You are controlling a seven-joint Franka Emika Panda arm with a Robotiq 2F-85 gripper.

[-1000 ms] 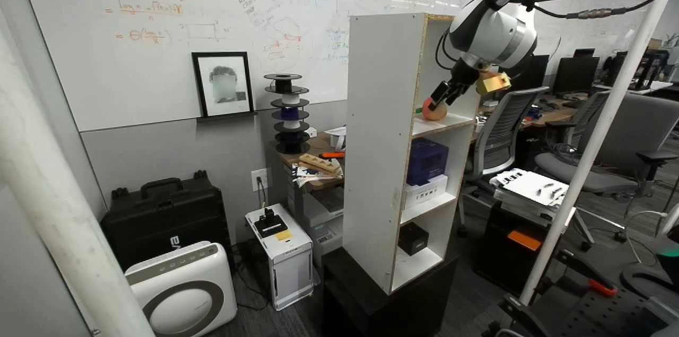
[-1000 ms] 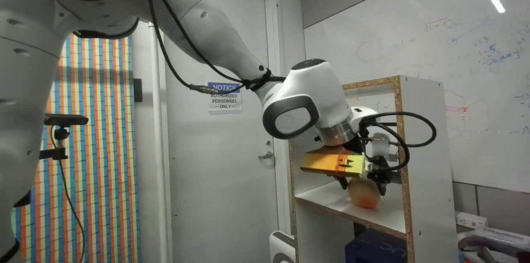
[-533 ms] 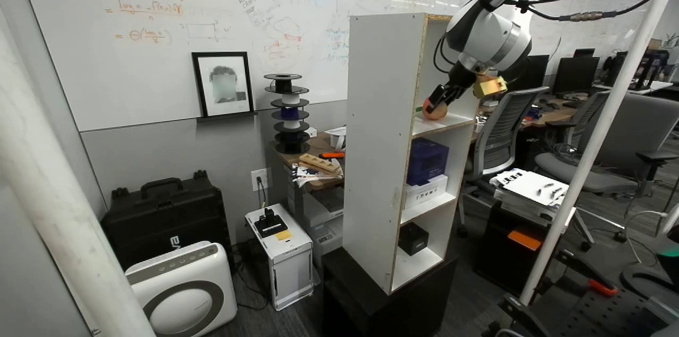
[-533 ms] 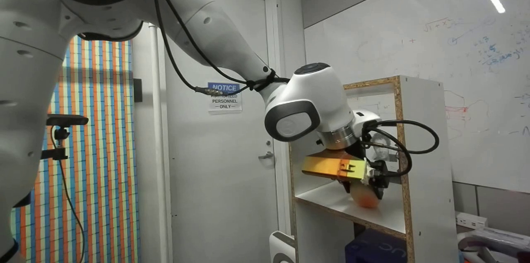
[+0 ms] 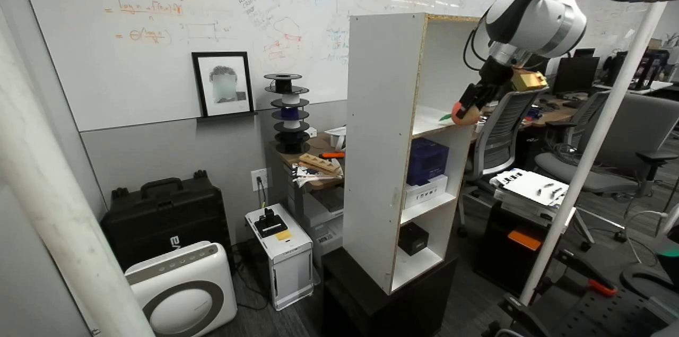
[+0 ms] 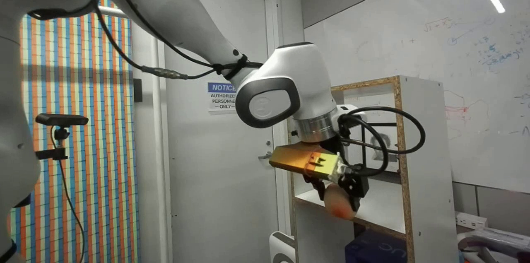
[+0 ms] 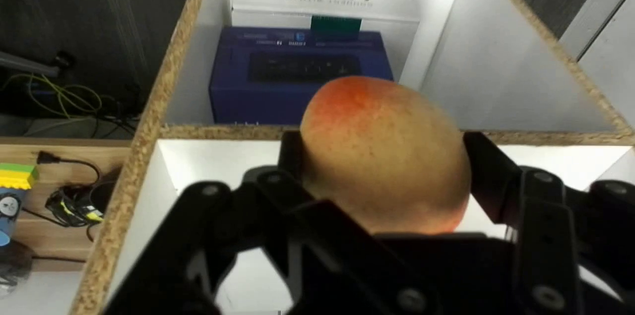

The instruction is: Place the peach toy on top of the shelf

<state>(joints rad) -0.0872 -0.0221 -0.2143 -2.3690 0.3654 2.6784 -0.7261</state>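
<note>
My gripper (image 7: 386, 161) is shut on the peach toy (image 7: 382, 131), with black fingers (image 7: 488, 176) touching it on both sides. The peach is round, orange-pink with a red blush. It shows in both exterior views (image 5: 467, 117) (image 6: 340, 205), at about the height of the upper compartment's floor and at or just in front of its front edge. A green leaf points toward the shelf. The shelf (image 5: 384, 140) is tall, white and open-fronted, with raw chipboard edges (image 7: 128, 191). Its flat top (image 6: 368, 82) is above my gripper.
A dark blue box (image 5: 427, 161) stands on a white box (image 5: 427, 192) in the middle compartment. A small black box (image 5: 413, 239) sits in the bottom one. A whiteboard (image 5: 297, 24) is behind the shelf. A white pole (image 5: 589, 140) and office chairs stand beside it.
The gripper closed around the peach inside the upper compartment. It has since moved out toward the shelf's open front, and the peach has come off the compartment floor with it.
</note>
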